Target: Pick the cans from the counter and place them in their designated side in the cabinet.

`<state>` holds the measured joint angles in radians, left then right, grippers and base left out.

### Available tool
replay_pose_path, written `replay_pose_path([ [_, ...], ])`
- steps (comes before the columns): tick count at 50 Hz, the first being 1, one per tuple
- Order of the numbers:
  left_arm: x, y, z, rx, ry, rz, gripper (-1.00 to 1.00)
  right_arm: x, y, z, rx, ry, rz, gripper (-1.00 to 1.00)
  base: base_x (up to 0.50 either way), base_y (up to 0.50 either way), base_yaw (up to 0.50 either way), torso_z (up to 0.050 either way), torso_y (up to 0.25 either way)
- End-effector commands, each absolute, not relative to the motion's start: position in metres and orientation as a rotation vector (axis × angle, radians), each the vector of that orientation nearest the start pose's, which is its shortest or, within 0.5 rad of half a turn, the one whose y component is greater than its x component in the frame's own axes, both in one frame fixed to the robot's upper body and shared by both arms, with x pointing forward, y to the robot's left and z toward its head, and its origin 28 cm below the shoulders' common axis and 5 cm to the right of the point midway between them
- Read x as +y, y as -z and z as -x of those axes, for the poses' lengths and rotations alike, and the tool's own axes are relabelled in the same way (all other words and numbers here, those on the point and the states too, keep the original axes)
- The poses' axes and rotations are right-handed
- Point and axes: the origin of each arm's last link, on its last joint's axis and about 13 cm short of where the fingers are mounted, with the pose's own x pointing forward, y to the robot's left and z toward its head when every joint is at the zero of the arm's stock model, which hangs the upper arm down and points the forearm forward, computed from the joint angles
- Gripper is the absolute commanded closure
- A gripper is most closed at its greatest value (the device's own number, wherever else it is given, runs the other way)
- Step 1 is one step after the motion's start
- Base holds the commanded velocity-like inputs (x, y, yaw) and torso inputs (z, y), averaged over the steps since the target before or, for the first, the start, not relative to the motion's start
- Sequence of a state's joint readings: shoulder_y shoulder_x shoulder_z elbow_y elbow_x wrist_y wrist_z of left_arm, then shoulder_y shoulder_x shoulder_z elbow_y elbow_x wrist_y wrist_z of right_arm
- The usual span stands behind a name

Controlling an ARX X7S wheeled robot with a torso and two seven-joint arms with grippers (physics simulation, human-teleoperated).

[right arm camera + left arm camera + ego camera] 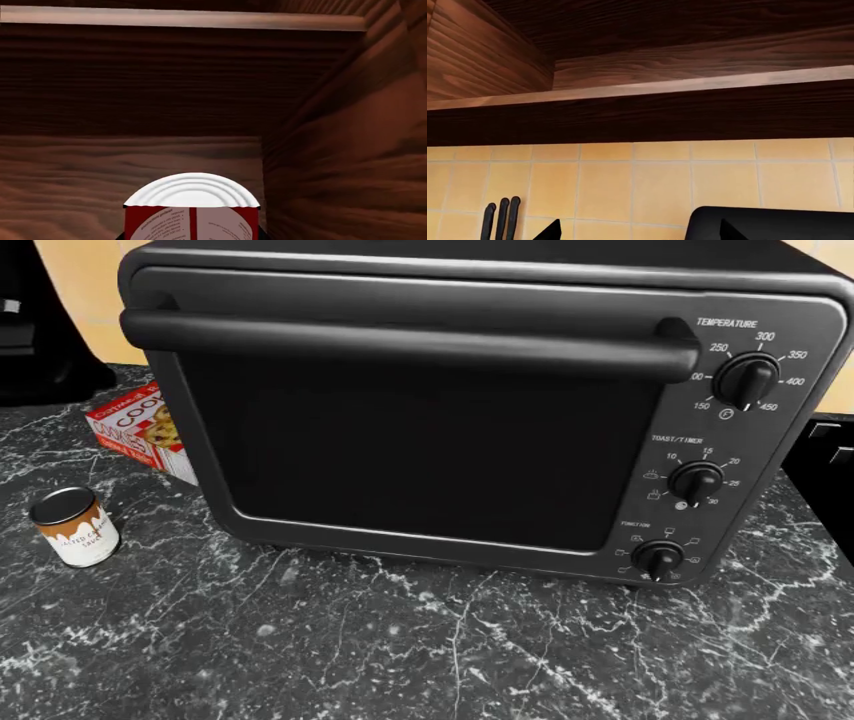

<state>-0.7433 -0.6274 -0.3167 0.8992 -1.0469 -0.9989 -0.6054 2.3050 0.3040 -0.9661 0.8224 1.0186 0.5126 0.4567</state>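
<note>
1. Red can [191, 215] inside wooden cabinet [133, 80], near its right wall; right gripper's hold on it not discernible.
2. White can [76, 527] on table [400, 640].
3. Left gripper [640, 232] apparently apart.
4. Best lowered upright before release.

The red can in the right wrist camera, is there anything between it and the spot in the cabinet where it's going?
Nothing visible blocks it. The red can is already inside the wooden cabinet, near a side wall, with only bare wood around and beyond it. Whether the right gripper is shut on it cannot be told.
</note>
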Motion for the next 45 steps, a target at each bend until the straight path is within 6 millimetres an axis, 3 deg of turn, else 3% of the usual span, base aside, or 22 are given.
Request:
replay_pose_path([
  [1, 0.273, -0.294, -0.19, -0.59, -0.104, -0.028, -1.0, -0.123, -0.567, -0.298, -0.596, 0.244, 0.067, 1.0, 0.0, 0.0, 0.0, 0.0, 0.0],
  [19, 0.276, -0.292, -0.19, -0.585, -0.119, -0.024, -1.0, -0.131, -0.55, -0.311, -0.458, 0.317, 0.13, 1.0, 0.0, 0.0, 0.0, 0.0, 0.001],
  [45, 0.277, -0.293, -0.191, -0.586, -0.121, -0.023, -1.0, -0.133, -0.541, -0.321, -0.347, 0.318, 0.138, 1.0, 0.0, 0.0, 0.0, 0.0, 0.0],
])
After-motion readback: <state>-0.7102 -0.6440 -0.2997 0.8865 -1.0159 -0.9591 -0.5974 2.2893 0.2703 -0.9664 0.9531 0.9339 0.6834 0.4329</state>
